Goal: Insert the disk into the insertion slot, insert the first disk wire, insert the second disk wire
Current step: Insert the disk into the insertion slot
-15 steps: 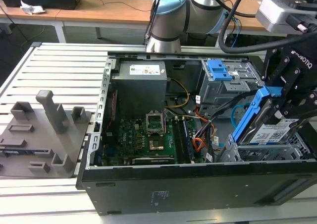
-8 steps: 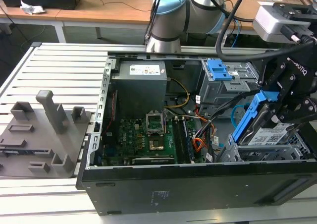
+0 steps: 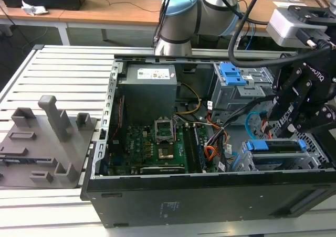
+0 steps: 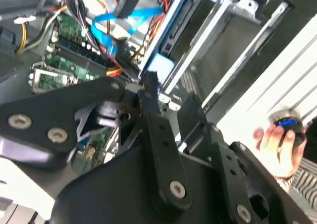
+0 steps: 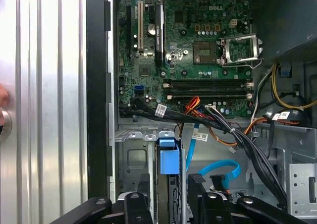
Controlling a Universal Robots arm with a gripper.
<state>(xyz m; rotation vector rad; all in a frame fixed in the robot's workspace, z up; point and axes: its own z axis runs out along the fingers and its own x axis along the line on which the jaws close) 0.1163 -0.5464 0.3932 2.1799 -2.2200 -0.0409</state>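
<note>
**Risks, from the exterior view's left to its right.** You are working inside the open computer case [image 3: 157, 187], with the motherboard [image 3: 152, 142] lying bare beside the drive area. Any sideways drift is putting the arm against its sockets.

The first disk wire [image 3: 210, 153] is trailing loose between board and cage. The second disk wire [image 4: 133, 15] is looping just beside the disk's end. Both are sitting where a descending tool could be snagging or pinching them.

The disk [image 3: 277, 146] is lying in the insertion slot [image 3: 317, 155] at the case's corner on the exterior view's right, framed by its blue carrier [image 5: 168, 157]. I cannot tell whether it is fully home, and pushing on a skewed carrier is risking a jam against the perforated walls.

You are holding the gripper [image 3: 287, 126] just above the disk. Its jaws are standing apart on either side of the carrier's end and clamping nothing.

In the second wrist view a hand [image 4: 275, 142] is showing beside the case, holding a small dark object. In my judgement it is near enough to the arm to be at risk.

**Writing, same order.** The power supply [image 3: 149, 90] is carrying a white printed label [image 3: 154, 73]. Small white tags [image 5: 162, 110] are hanging on the wire looms. The board and the gripper body are showing lettering. None of it is being transcribed here.
</note>
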